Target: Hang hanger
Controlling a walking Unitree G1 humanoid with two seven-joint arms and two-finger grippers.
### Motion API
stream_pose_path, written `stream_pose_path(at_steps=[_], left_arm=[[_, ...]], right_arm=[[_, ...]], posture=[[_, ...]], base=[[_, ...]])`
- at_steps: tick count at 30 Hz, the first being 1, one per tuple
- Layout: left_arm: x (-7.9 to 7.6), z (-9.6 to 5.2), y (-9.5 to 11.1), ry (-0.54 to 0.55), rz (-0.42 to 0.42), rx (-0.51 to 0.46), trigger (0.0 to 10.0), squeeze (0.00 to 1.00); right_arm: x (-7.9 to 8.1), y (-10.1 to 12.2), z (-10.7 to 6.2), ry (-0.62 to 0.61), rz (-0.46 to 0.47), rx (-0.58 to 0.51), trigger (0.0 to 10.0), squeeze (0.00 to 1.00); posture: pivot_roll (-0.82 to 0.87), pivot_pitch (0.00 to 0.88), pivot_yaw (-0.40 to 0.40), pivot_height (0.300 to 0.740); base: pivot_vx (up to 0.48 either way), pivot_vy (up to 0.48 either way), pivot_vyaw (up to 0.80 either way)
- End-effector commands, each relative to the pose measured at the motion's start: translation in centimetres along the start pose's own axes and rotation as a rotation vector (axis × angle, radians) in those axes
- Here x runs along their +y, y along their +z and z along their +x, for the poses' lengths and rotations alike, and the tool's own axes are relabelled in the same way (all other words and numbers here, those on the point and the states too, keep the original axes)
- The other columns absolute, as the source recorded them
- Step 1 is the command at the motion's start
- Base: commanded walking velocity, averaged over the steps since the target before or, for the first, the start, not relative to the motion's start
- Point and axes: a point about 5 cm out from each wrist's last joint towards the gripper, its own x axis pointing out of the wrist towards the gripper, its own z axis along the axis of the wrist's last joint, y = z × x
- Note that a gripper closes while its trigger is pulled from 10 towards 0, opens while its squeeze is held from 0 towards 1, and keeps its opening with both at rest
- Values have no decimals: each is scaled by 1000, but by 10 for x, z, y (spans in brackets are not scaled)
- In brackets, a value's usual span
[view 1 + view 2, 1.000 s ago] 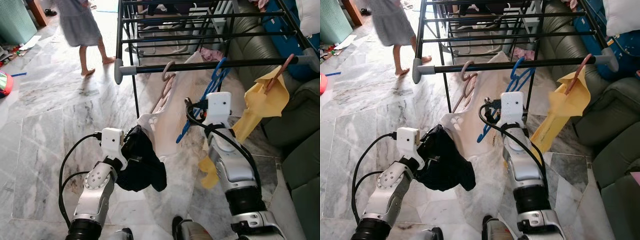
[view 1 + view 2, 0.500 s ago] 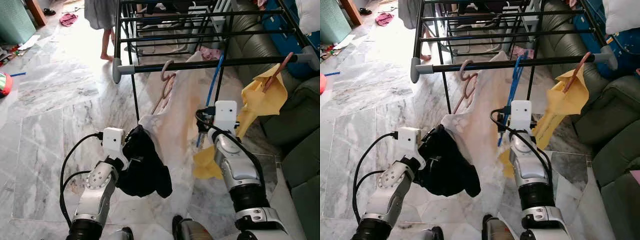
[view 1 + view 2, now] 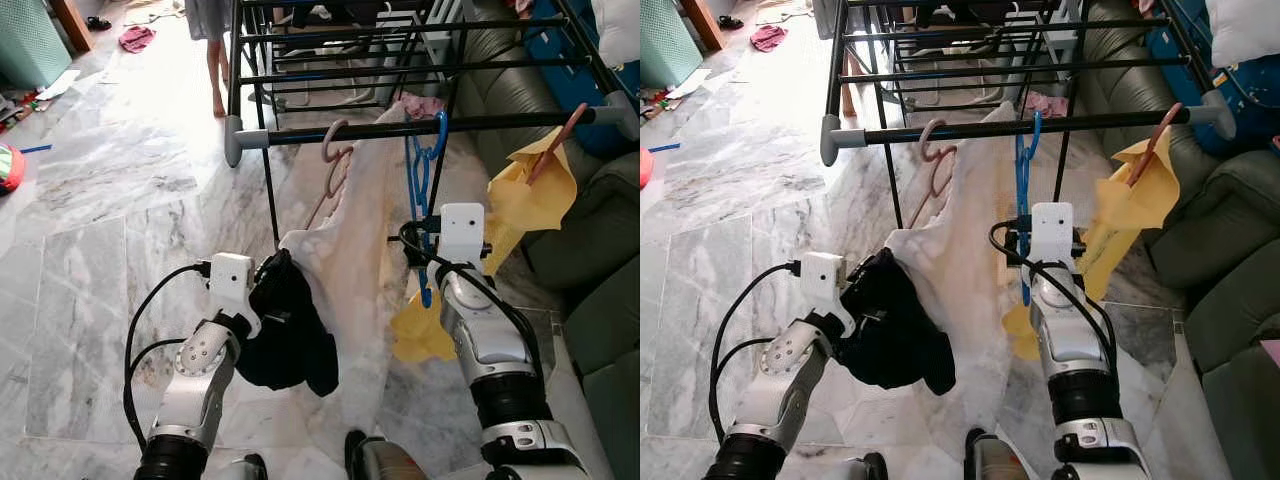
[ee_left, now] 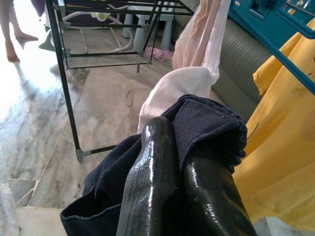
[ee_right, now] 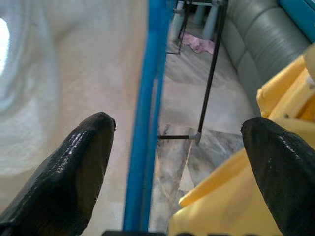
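Note:
A blue hanger [image 3: 424,190] hangs straight down from the front black rail [image 3: 340,132] of the drying rack, its hook over the rail. My right gripper [image 5: 177,142] is open at the hanger's lower part, and the blue bar [image 5: 145,123] runs between its two spread fingers without a grip. My left gripper [image 4: 177,147] is low at the left, shut on a black garment [image 3: 288,330] that droops from it.
On the same rail hang a pink hanger [image 3: 334,150] with a pale cloth [image 3: 350,250] and a brown hanger with a yellow cloth [image 3: 530,195]. A green sofa [image 3: 600,250] stands at the right. A person's legs [image 3: 215,70] are at the far left.
The blue hanger swung from a tilt to hanging straight under the rail. My right arm drew back and lower. The person walked farther away. The left arm hardly moved.

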Motion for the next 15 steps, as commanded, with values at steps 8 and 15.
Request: stream_pose_path(at_steps=[8,15], left_arm=[[-2,2,-2,-3,3,10,10000,0],[-3,3,-3,-3,2,15,10000,0]], right_arm=[[-4,13,15,31,-31,20,10000,0],[-3,12,20,5,-38,54,10000,0]], posture=[[-165,218,15,740],[-160,215,13,740]], base=[[0,0,0],[0,0,0]])
